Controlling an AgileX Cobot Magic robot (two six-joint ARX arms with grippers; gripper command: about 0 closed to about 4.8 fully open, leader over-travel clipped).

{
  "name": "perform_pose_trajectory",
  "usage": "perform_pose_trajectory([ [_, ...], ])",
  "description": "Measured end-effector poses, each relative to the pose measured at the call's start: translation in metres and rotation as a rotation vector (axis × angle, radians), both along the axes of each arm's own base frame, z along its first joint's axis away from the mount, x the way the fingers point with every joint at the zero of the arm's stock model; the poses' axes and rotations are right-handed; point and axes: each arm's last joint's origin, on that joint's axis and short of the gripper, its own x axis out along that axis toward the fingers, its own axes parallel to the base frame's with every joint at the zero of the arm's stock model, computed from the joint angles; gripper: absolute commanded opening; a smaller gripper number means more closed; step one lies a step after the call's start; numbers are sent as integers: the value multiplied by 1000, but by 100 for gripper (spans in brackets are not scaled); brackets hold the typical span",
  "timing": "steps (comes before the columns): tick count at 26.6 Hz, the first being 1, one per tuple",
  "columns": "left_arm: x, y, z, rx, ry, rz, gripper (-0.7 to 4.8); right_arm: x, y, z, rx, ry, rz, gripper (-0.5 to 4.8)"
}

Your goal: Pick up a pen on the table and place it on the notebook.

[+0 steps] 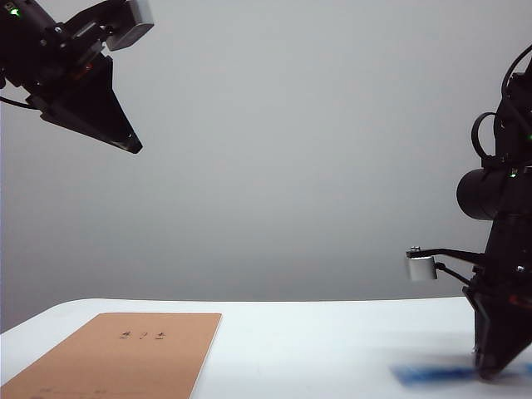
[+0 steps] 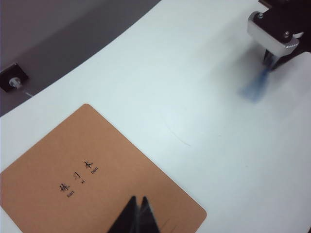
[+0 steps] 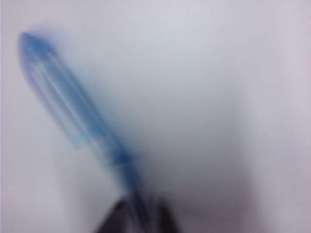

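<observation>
The pen [image 3: 73, 107] lies blurred on the white table [image 1: 316, 349] at the right, its blue cap end pointing away from my right gripper [image 3: 141, 213]. That gripper [image 1: 489, 374] is down at the tabletop, and its two dark fingers are closing on the pen's middle from both sides. In the exterior view the pen [image 1: 432, 372] is a blue smear beside the fingertips. The tan notebook [image 1: 125, 353] lies flat at the front left. My left gripper [image 1: 133, 148] hangs high above it, shut and empty, its tips [image 2: 138, 204] together over the notebook's cover [image 2: 92, 170].
A plain grey wall stands behind the table. A small black fitting [image 2: 12, 80] sits beyond the table's rounded far edge in the left wrist view. A white stretch of tabletop separates the notebook and the pen [image 2: 255, 87].
</observation>
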Motion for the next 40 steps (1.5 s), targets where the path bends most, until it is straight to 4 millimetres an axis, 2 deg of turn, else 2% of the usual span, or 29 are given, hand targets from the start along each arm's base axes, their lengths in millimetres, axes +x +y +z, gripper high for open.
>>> perform_pose_trajectory([
  [9,1,0,2,-7,-21,0,-5,1,2,-1,-9,-11,-54,27],
  [15,2,-1,2,-10,-33,0,-5,9,9,9,-35,-19,-73,26],
  [18,3,-1,3,-13,-42,0,-5,27,23,53,-23,-145,-54,26],
  [20,3,-1,4,-15,-46,0,-5,32,31,72,-5,-201,-37,26],
  [22,3,-1,4,-15,-46,0,-5,37,40,81,3,-225,-19,26],
  [25,2,-1,3,-12,-37,0,-5,35,56,86,4,-209,23,26],
  [29,-6,2,7,19,-13,23,-5,27,92,91,24,-235,105,30],
  [31,-15,7,18,80,-25,88,-5,20,112,92,36,-243,151,32],
  [33,-29,19,40,200,-118,257,-5,7,151,94,77,-289,221,35],
  [34,-34,22,44,215,-139,286,-5,4,162,95,99,-316,225,35],
  [40,-56,28,57,187,-160,316,-5,1,212,108,360,-445,188,35],
])
